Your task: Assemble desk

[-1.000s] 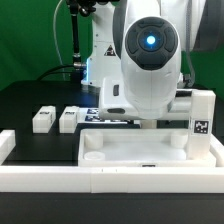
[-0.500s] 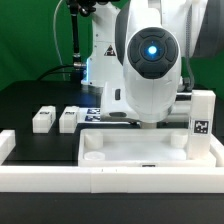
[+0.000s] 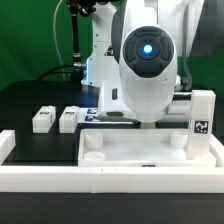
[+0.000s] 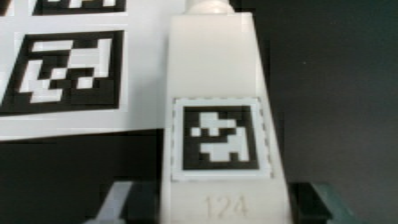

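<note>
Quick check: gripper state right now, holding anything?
Gripper: closed on a white desk leg, one finger against each side.

A robotics lab bench: a black table [image 3: 25,100] fenced by low white border rails [image 3: 110,182], a green backdrop [image 3: 25,40] at the far side, a white robot arm [image 3: 150,70] above, and black-and-white square tags on the marker board [image 4: 71,70] and a desk leg [image 4: 217,130].

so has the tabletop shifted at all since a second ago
no, the tabletop has not moved: in the exterior view its front edge lies against the front rail exactly as before.
</note>
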